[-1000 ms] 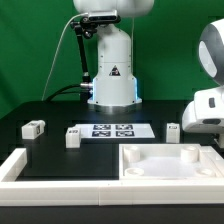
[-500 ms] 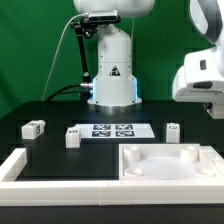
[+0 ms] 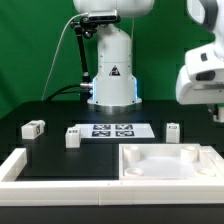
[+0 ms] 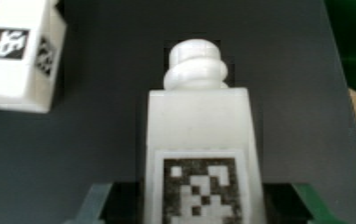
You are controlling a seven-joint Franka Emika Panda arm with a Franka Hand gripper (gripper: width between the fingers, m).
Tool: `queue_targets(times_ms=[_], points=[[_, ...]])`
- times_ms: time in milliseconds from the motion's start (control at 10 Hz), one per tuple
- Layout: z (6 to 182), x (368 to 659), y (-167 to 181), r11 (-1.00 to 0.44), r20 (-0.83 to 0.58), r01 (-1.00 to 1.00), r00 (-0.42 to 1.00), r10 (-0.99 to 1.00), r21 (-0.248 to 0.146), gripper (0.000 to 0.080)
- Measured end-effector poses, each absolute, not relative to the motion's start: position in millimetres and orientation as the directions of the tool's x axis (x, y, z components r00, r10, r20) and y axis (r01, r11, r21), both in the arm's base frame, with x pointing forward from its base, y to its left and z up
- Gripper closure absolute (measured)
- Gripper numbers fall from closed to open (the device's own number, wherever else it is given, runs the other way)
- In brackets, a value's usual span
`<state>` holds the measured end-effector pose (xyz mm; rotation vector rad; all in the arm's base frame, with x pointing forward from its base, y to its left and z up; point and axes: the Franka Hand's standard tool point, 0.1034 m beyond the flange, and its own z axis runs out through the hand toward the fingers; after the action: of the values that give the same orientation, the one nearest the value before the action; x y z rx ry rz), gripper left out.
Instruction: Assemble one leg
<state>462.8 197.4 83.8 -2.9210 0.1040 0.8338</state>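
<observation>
Leg (image 4: 201,130) sits in the gripper (image 4: 201,208), whose jaws are closed on its two flanks at the tagged end. The fiducial tag (image 4: 201,190) faces the wrist camera, and the rounded tip (image 4: 196,62) points straight away from the hand. Its long axis thus runs in line with the jaws, not across them. In the exterior view the arm (image 3: 203,75) hangs beyond the white panel (image 3: 150,178), over bare table on the exterior view's right and well clear of the table (image 3: 50,115). The fingertips and the gripped leg fall outside that picture, so the grip is judged from the wrist view and from the hand being up off the surface. The panel's corner socket (image 3: 190,153) stands off to the side of the hand and is the nearest seat for the tip. As I read it, the coming move turns on bringing the tip over that socket with the long axis upright, tip down. A second leg (image 4: 24,55) lies on the table to one side, apart from the gripped one. Beyond the panel's far edge lie a loose leg (image 3: 173,131), perhaps that same one, then the marker board (image 3: 113,130). Another leg (image 3: 72,136) and a last leg (image 3: 33,128) lie further toward the exterior view's left.
</observation>
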Motion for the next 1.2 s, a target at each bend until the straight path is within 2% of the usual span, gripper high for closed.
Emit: queue_targets(times_ms=[300,600,1000,1100,1200], points=[[111.4,492.4,161.9,-0.991,-0.327,-0.079,0.944,-0.038,-0.112,0.0509],[126.8,536.8,123.4,-0.990,-0.020,-0.039,0.999,-0.036,-0.135,0.0509],[123.8,533.6,132.4,-0.989,0.343,0.001,0.938,-0.049,-0.145,0.0509],[120.1,530.5,133.9,-0.989,0.372,0.008,0.927,-0.046,-0.145,0.0509],[116.1,536.0,133.6,-0.990,0.418,0.068,0.908,0.012,-0.120,0.0509]])
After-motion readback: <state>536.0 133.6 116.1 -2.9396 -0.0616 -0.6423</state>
